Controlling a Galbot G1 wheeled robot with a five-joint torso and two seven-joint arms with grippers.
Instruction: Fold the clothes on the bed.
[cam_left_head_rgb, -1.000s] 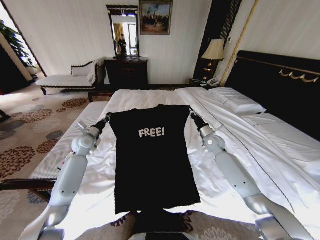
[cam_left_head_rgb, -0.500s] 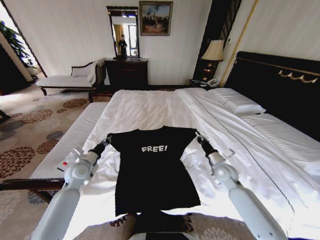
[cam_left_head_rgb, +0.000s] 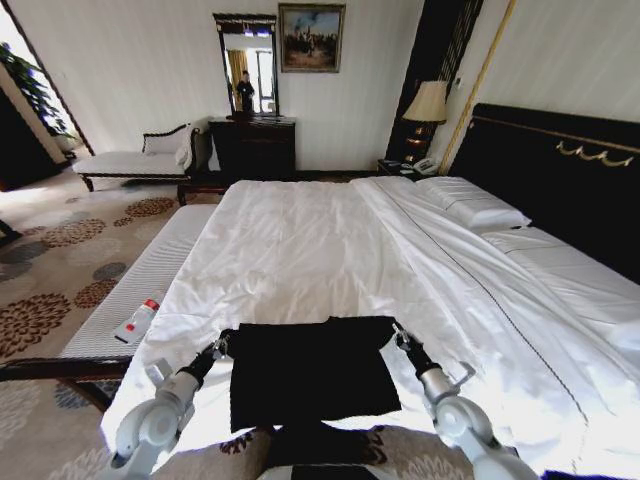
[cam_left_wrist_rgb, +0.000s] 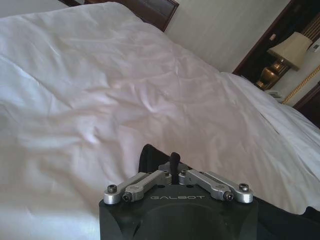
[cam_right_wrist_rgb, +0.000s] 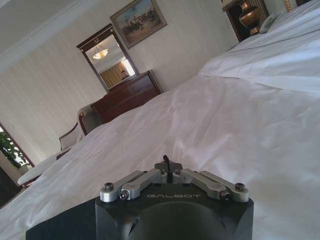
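The bed is the reference landmark: a large double bed with a white duvet, white pillows against a tall dark headboard, and a dark wooden frame. The duvet surface is smooth with shallow creases. The clothes, one black T-shirt, lie at the foot end of the bed, close to the robot, doubled over into a roughly rectangular dark block with no lettering visible on the upper face. The left gripper is at the T-shirt's left upper corner, at the foot of the bed; its fingers are drawn together and pinch the black cloth, as the left wrist view confirms, where dark fabric sits at the fingertips. The right gripper is at the T-shirt's right upper corner, also at the foot of the bed; its fingers are closed, with the cloth edge meeting them in the head view. Both arms extend from the robot toward the foot of the bed. A small white bottle with a red cap lies on the padded bench beside the bed's left side.
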